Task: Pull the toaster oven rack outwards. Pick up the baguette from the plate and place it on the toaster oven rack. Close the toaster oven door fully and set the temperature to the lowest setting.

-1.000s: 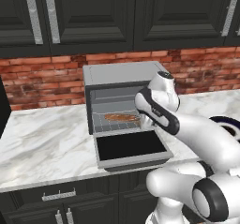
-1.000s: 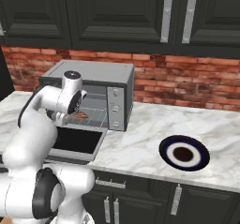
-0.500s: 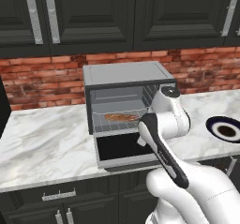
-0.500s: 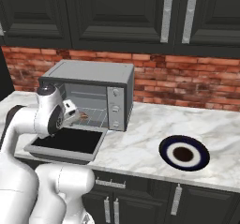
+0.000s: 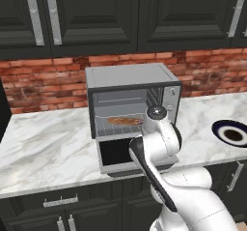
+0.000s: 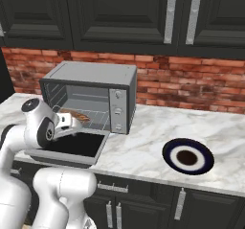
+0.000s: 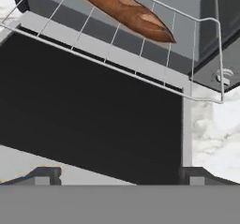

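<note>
The toaster oven (image 5: 130, 87) stands on the counter with its door (image 7: 89, 110) dropped flat, dark glass facing up. The brown baguette (image 7: 124, 7) lies on the wire rack (image 7: 140, 54), which juts out over the door's hinge edge; it also shows as the baguette (image 5: 125, 121) inside the cavity. My gripper (image 7: 119, 176) hovers above the door's outer edge, open, with nothing between its fingertips (image 7: 46, 174). From the right, the gripper (image 6: 71, 122) sits just in front of the rack. The plate (image 6: 206, 162) lies bare on the counter to the right.
The oven's knob panel (image 6: 118, 110) is on the right of its front. A brick wall and dark upper cabinets rise behind it. Marble counter (image 5: 43, 143) stretches left of the oven, and dark drawers run below the counter edge.
My hand has drawn back from the oven cavity and sunk lower, out over the open door. The baguette stays on the rack; the jaws stay wide.
</note>
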You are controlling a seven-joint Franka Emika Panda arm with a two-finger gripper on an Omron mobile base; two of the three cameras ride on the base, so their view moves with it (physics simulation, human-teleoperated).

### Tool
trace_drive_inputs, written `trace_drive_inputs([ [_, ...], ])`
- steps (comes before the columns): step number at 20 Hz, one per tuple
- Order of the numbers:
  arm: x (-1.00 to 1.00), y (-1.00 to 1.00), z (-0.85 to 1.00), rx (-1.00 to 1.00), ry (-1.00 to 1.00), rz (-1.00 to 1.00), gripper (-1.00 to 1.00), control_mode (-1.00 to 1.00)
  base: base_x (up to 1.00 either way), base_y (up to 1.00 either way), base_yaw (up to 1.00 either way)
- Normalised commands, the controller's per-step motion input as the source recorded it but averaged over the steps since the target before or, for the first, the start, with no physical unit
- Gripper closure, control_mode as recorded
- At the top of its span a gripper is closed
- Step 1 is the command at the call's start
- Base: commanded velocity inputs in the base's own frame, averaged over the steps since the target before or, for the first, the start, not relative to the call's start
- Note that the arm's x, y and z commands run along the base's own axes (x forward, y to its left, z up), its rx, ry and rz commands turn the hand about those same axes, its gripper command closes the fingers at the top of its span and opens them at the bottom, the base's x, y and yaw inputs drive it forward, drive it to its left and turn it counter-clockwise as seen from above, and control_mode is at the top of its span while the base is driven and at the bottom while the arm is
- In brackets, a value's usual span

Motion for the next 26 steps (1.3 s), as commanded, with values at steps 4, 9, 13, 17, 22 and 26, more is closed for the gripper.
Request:
trace_drive_inputs([
  [4, 0.51, 0.00, -0.10, 0.02, 0.00, -0.35, -1.00, -1.00, 0.00, 0.00, 0.00],
  [9, 0.50, 0.00, -0.13, 0.05, 0.04, -0.26, -1.00, -1.00, 0.00, 0.00, 0.00],
  [13, 0.36, 0.00, -0.18, 0.06, 0.09, -0.15, -1.00, -1.00, 0.00, 0.00, 0.00],
  [17, 0.27, 0.00, -0.20, 0.05, 0.08, -0.09, -1.00, -1.00, 0.00, 0.00, 0.00],
  [22, 0.29, 0.00, -0.19, 0.02, 0.01, -0.03, -1.00, -1.00, 0.00, 0.00, 0.00],
  [26, 0.18, 0.00, -0.21, 0.00, 0.00, -0.01, -1.00, -1.00, 0.00, 0.00, 0.00],
])
